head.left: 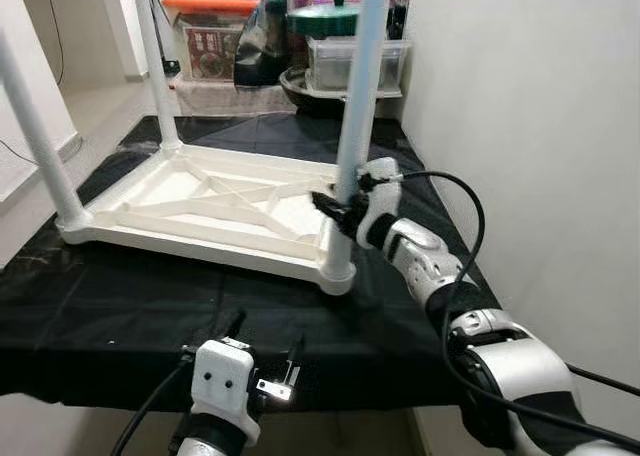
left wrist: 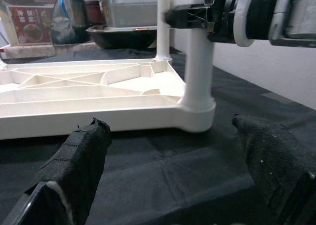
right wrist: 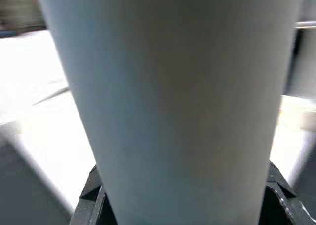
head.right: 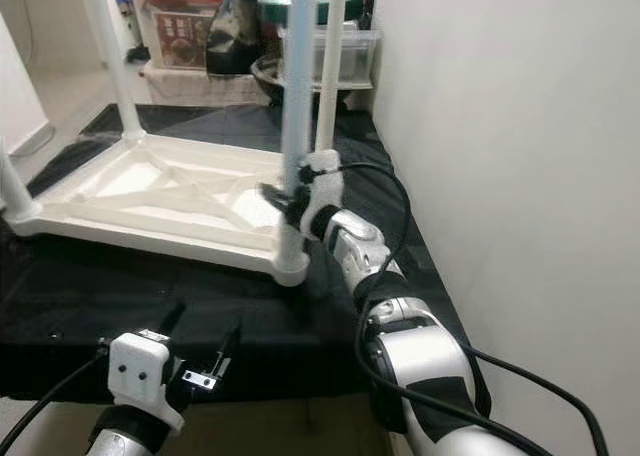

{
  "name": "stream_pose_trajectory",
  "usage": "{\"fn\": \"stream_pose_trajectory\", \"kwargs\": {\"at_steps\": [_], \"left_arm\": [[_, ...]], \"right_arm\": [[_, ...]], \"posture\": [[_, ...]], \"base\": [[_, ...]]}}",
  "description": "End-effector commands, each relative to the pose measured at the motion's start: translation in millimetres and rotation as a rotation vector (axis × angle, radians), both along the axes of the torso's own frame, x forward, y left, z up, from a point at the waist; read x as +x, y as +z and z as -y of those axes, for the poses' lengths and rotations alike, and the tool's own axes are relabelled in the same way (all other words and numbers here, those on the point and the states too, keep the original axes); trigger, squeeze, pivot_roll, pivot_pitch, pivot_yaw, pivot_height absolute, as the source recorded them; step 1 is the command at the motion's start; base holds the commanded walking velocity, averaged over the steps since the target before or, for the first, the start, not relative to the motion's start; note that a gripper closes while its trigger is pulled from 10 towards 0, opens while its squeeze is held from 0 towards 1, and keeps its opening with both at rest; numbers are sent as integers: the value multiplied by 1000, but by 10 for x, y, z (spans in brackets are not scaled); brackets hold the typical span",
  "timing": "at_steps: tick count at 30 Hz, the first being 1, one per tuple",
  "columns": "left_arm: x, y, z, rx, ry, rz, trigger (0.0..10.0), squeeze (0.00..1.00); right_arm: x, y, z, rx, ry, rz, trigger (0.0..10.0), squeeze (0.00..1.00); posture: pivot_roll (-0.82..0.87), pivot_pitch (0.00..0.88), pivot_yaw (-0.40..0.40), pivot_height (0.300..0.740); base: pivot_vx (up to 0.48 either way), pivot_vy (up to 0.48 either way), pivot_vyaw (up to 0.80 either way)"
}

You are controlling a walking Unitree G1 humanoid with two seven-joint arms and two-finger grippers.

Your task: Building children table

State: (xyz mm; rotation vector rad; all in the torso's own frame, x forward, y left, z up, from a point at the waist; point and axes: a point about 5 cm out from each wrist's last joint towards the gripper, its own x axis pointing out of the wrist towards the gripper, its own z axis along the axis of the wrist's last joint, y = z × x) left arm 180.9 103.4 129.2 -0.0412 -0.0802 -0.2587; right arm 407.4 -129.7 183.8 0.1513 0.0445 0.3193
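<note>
A white plastic children's table lies upside down on a black-covered worktop, its legs pointing up. My right gripper is shut around the near right leg, a little above its corner socket. In the right wrist view that leg sits close between the black fingers. My left gripper hovers low at the worktop's front edge, open and empty. In the left wrist view its fingers frame the same corner leg from a short distance away.
A pale wall runs close along the right of the worktop. Behind the table stand a pot with a green lid, a clear storage box and an orange-lidded box. Bare black cloth lies between the table and the front edge.
</note>
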Motion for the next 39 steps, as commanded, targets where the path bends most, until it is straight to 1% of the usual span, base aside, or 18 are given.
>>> {"fn": "stream_pose_trajectory", "kwargs": {"at_steps": [1, 4, 5, 6, 8, 10, 12, 14, 15, 16, 17, 19, 20, 21, 26, 27, 32, 39], "left_arm": [[-5, -16, 1, 9, -2, -10, 10000, 0], [-5, -16, 2, 10, -2, -10, 10000, 0], [-4, -14, 0, 10, -2, -9, 10000, 0], [-4, -14, 0, 10, -2, -9, 10000, 0], [-3, -12, -2, 11, -3, -8, 10000, 0], [-3, -12, -2, 11, -3, -8, 10000, 0], [-3, -12, -3, 12, -3, -8, 10000, 0], [-2, -13, -4, 12, -3, -8, 10000, 0], [0, -12, -5, 13, -3, -8, 10000, 0], [0, -12, -5, 13, -3, -8, 10000, 0], [2, -12, -6, 12, -3, -7, 10000, 0], [3, -13, -9, 13, -1, -8, 10000, 0], [4, -14, -10, 12, -1, -8, 10000, 0], [5, -17, -10, 12, -1, -9, 10000, 0], [5, -20, -10, 12, 0, -10, 10000, 0], [5, -20, -9, 11, 1, -10, 10000, 0], [4, -22, -9, 11, 3, -11, 10000, 0], [2, -32, -8, 7, -1, -19, 10000, 0]], "right_arm": [[-5, -127, 288, 64, -224, -89, 0, 0], [-21, -166, 415, 36, -345, -106, 0, 0], [-64, -239, 582, -8, -525, -132, 0, 0], [-64, -239, 582, -8, -525, -132, 0, 0], [-184, -377, 848, -47, -814, -196, 0, 0], [-184, -377, 848, -47, -814, -196, 0, 0], [-245, -405, 987, -53, -973, -218, 0, 0], [-255, -399, 1018, -54, -1007, -219, 0, 0], [-256, -378, 1049, -36, -1032, -217, 1647, 0], [-256, -378, 1049, -36, -1032, -217, 1647, 0], [-248, -356, 1064, -36, -1034, -220, 10000, 0], [-224, -329, 1044, -40, -1001, -211, 10000, 0], [-205, -313, 1005, -40, -974, -201, 10000, 733], [-189, -307, 962, -33, -945, -191, 10000, 1000], [-208, -367, 909, -34, -953, -204, 10000, 1000], [-226, -407, 891, -52, -965, -216, 10000, 0], [-263, -484, 853, -78, -968, -221, 10000, 0], [-472, -785, 691, -167, -788, -217, 10000, 0]], "posture": [[68, 0, -50, 740], [68, 0, -50, 740], [67, 0, -48, 740], [67, 0, -48, 740], [67, 0, -48, 740], [67, 0, -48, 740], [67, 0, -48, 740], [67, 0, -48, 740], [68, 0, -43, 740], [68, 0, -43, 740], [68, 0, -43, 740], [68, 0, -43, 740], [66, 0, -48, 740], [66, 0, -48, 740], [67, 0, -47, 740], [67, 0, -47, 740], [67, 0, -47, 740], [40, 0, -44, 740]], "base": [[0, 0, 0], [0, 0, 0], [0, 0, 0], [0, 0, 0], [0, 0, 0], [0, 0, 0], [0, 0, 0], [0, 0, 0], [0, 0, 0], [0, 0, 0], [0, 0, 0], [0, 0, 0], [0, 0, 0], [0, 0, 0], [0, 0, 0], [0, 0, 0], [0, 0, 0], [0, 0, 0]]}}
